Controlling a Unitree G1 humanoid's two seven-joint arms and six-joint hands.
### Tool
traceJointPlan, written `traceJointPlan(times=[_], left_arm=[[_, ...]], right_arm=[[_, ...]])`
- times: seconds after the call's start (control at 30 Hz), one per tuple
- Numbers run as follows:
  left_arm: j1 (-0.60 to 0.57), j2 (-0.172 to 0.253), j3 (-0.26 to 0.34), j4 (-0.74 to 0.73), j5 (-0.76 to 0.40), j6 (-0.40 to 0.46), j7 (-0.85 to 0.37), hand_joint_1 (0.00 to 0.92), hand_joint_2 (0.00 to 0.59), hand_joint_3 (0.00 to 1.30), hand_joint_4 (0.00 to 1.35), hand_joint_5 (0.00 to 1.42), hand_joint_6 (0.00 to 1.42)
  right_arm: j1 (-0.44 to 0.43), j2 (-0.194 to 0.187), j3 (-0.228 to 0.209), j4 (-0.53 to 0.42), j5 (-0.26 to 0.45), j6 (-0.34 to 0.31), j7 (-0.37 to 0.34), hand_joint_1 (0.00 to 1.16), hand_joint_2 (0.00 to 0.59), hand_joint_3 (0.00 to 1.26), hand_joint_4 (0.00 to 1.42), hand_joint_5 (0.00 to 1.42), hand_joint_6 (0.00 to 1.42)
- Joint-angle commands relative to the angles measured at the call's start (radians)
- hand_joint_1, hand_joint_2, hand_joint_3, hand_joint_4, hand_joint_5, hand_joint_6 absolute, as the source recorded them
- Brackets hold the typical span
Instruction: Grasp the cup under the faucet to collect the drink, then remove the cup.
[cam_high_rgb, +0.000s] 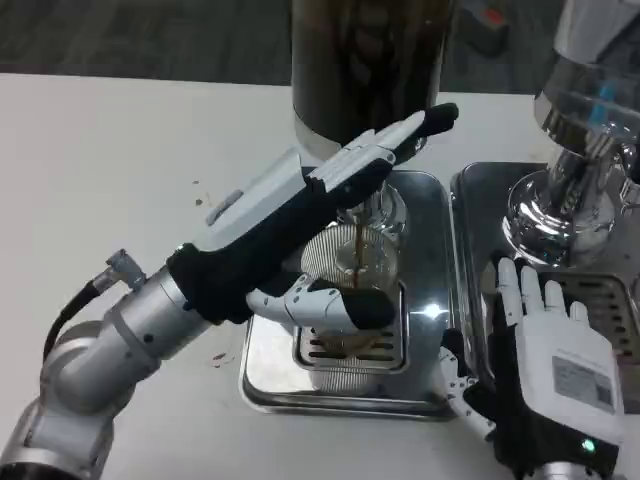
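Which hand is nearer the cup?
Left. The left hand is open at the faucet above the cup; the right hand rests apart, to its right.

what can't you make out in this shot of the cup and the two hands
Head view:
- Cup: its left side and base sit behind the left robot hand, so the fill level stays unclear.
- Faucet: mostly covered by the same hand's fingers; whether they press a lever is hidden.
- Dispenser: top cut off by the upper edge.
- Right robot hand: wrist cut off by the lower edge; its label is too small to read.
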Motion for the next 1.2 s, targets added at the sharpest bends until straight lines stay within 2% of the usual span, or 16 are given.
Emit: traceJointPlan(times=[0.03, 0.1, 0.27, 0.33, 0.43, 0.5, 0.53, 0.7, 0.8, 0.97, 1.2], left_arm=[[-0.001, 0.018, -0.030, -0.001, 0.051, -0.028, 0.003, 0.000, 0.089, 0.00, 0.00, 0.03, 0.00], [0.000, 0.023, -0.032, 0.002, 0.054, -0.029, 0.011, 0.000, 0.090, 0.00, 0.00, 0.03, 0.00], [0.000, 0.029, -0.035, 0.000, 0.072, -0.033, 0.041, 0.000, 0.096, 0.00, 0.00, 0.03, 0.00], [-0.001, 0.029, -0.040, 0.001, 0.077, -0.030, 0.050, 0.000, 0.098, 0.00, 0.00, 0.03, 0.00], [-0.002, 0.032, -0.047, 0.005, 0.079, -0.030, 0.059, 0.000, 0.100, 0.00, 0.00, 0.03, 0.00], [-0.004, 0.034, -0.050, 0.008, 0.079, -0.030, 0.066, 0.000, 0.100, 0.00, 0.00, 0.03, 0.00], [-0.004, 0.034, -0.051, 0.009, 0.079, -0.029, 0.068, 0.000, 0.101, 0.00, 0.00, 0.03, 0.00], [-0.009, 0.038, -0.055, 0.014, 0.072, -0.027, 0.076, 0.000, 0.102, 0.00, 0.00, 0.03, 0.00], [-0.010, 0.039, -0.056, 0.015, 0.070, -0.025, 0.079, 0.000, 0.102, 0.01, 0.00, 0.03, 0.00], [-0.012, 0.042, -0.053, 0.018, 0.066, -0.024, 0.082, 0.000, 0.103, 0.01, 0.00, 0.03, 0.00], [-0.012, 0.042, -0.052, 0.023, 0.069, -0.019, 0.085, 0.000, 0.102, 0.02, 0.00, 0.03, 0.00]], right_arm=[[-0.004, 0.006, -0.015, 0.002, 0.065, -0.038, -0.029, 0.45, 0.477, 0.00, 0.00, 0.00, 0.00], [0.000, 0.006, -0.028, -0.005, 0.114, -0.070, -0.040, 0.47, 0.468, 0.00, 0.00, 0.00, 0.01], [-0.007, 0.012, -0.115, 0.006, 0.368, -0.197, -0.012, 0.54, 0.446, 0.00, 0.00, 0.00, 0.11], [-0.018, -0.001, -0.147, 0.031, 0.477, -0.272, 0.008, 0.55, 0.426, 0.00, 0.00, 0.00, 0.12], [-0.039, -0.028, -0.176, 0.073, 0.602, -0.370, 0.056, 0.56, 0.388, 0.00, 0.00, 0.00, 0.14], [-0.054, -0.040, -0.190, 0.105, 0.674, -0.423, 0.090, 0.57, 0.362, 0.00, 0.00, 0.00, 0.15], [-0.060, -0.044, -0.193, 0.119, 0.699, -0.442, 0.101, 0.57, 0.329, 0.00, 0.00, 0.00, 0.15], [-0.080, -0.054, -0.197, 0.146, 0.745, -0.471, 0.127, 0.64, 0.229, 0.00, 0.00, 0.00, 0.13], [-0.094, -0.057, -0.199, 0.153, 0.758, -0.468, 0.142, 0.67, 0.199, 0.00, 0.00, 0.00, 0.10], [-0.140, -0.046, -0.206, 0.195, 0.816, -0.485, 0.174, 0.71, 0.184, 0.00, 0.00, 0.00, 0.10], [-0.192, -0.027, -0.197, 0.259, 0.839, -0.506, 0.185, 0.72, 0.183, 0.00, 0.00, 0.00, 0.10]])
